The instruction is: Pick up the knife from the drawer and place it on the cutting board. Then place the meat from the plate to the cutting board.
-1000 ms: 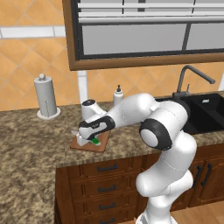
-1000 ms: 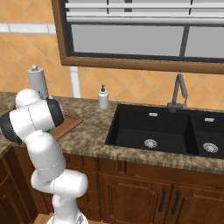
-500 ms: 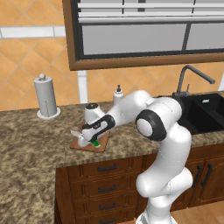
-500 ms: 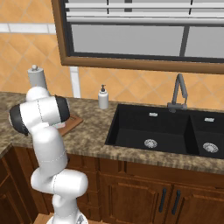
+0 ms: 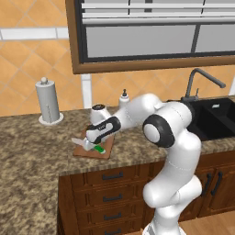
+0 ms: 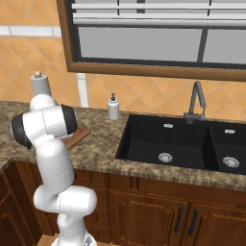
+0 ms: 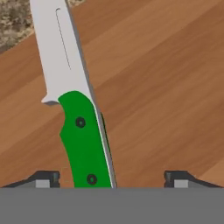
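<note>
Gripper [image 7: 111, 177] stands fully open, holding nothing; I see the knife [image 7: 76, 109] flat on the cutting board [image 7: 162, 87].

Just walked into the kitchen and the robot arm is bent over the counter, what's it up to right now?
The white arm is reaching down over the cutting board on the granite counter. The green-handled knife lies on the board. In the hand view the gripper stands open, its fingertips wide on either side of the handle and not clamping it. So the knife looks placed. A paper towel holder and a soap dispenser stand at the back.
</note>
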Robot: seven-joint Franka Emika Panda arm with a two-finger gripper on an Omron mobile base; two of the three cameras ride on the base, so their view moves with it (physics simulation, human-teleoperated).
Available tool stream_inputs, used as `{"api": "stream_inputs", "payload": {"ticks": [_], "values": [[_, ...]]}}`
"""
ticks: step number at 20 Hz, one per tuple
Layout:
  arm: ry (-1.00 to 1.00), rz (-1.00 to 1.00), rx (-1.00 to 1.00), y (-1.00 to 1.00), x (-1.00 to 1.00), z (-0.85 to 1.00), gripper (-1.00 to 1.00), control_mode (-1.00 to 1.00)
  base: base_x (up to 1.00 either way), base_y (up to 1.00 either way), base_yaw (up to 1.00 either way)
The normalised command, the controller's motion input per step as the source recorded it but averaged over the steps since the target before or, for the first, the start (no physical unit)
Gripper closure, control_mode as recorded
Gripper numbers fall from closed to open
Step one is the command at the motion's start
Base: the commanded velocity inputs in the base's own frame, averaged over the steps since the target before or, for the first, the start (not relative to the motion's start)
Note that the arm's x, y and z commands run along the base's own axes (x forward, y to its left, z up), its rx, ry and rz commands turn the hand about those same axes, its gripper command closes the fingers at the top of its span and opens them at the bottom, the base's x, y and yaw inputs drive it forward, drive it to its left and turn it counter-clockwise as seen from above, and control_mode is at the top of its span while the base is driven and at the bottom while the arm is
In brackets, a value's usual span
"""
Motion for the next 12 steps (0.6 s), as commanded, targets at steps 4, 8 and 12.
{"api": "stream_inputs", "payload": {"ticks": [4,8,12], "values": [[0.00,0.06,0.22,-0.01,-0.42,0.93,-1.00,-1.00,0.00,0.00,0.00],[0.00,0.02,0.19,-0.36,-0.52,1.00,-1.00,-1.00,0.00,0.00,0.00],[0.00,-0.03,-0.05,-0.65,-0.76,0.97,-1.00,-1.00,0.00,0.00,0.00]]}}
